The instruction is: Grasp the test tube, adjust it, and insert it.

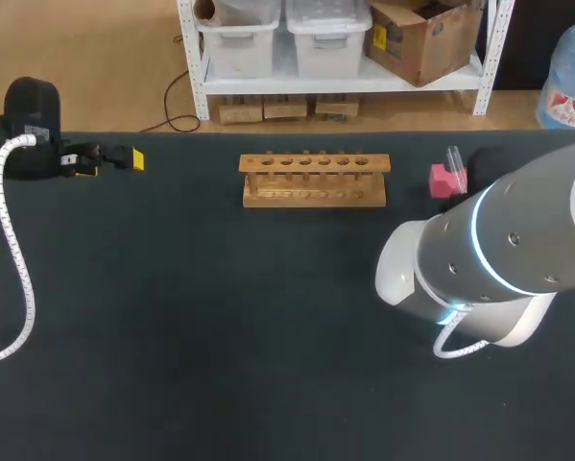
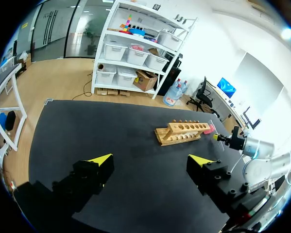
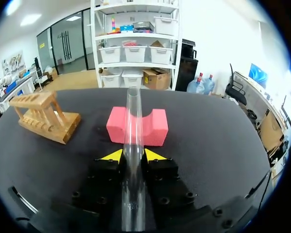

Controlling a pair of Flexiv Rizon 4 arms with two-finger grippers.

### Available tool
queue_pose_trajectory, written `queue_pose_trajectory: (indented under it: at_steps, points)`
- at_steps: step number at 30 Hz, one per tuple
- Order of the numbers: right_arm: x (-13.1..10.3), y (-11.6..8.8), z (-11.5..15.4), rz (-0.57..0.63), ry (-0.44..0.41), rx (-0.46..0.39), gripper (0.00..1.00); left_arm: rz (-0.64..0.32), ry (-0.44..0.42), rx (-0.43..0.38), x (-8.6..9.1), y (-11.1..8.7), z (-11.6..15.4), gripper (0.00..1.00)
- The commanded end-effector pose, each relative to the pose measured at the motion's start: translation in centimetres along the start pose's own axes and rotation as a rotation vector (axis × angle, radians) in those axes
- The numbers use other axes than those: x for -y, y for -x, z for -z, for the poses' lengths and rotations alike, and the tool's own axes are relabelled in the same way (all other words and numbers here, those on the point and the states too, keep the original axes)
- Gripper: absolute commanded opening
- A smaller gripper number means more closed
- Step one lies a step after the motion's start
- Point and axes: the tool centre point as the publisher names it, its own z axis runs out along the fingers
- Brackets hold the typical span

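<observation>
A: Item one, location as logged?

B: Clear test tube (image 3: pixel 133 111), clamped from both sides between the yellow tips of the right gripper (image 3: pixel 132 156). Pointed ahead over the notch of a pink foam block (image 3: pixel 157 127). Could not tell whether touching the notch or just above it.

A: Destination?

B: Wooden test tube rack (image 1: pixel 314 179), one row of holes, stood mid-way along the dark table (image 1: pixel 220 336), near the block but apart from it. All holes appeared empty.

A: Second arm?

B: Left gripper (image 2: pixel 150 160) listed as spread wide, nothing between its fingers. Parked by the table's far left edge, well apart from rack and tube.

A: Handling advice for the step in hand?

B: Judged as the adjustment after the grasp. Recommended:
- lifting clear of the foam before any turn;
- gripping firmly yet gently, the smooth clear wall being apt to slip;
- bringing the tube upright, closed end down;
- centring over one hole before lowering;
- descending straight, without scraping the rim.

A: Markings, labels, print?

B: None legible on tube, block or rack.
</observation>
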Motion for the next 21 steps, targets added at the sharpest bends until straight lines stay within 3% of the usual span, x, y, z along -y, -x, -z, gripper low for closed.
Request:
queue_pose_trajectory:
  at_steps: [1, 10, 21]
  points:
    - [0.3, 0.2, 1.1, -0.016, 0.014, 0.015, 0.0, 0.001, 0.002, -0.001, 0.0, 0.0, 0.0, 1.0]
    - [-0.4, 1.8, 3.4, -0.065, 0.051, 0.04, 0.0, 0.001, 0.002, -0.001, 0.0, 0.0, 0.0, 1.0]
    - [-3.4, 2.9, 6.4, -0.046, 0.082, 0.102, 0.0, 0.001, 0.002, -0.001, 0.0, 0.0, 0.0, 1.0]
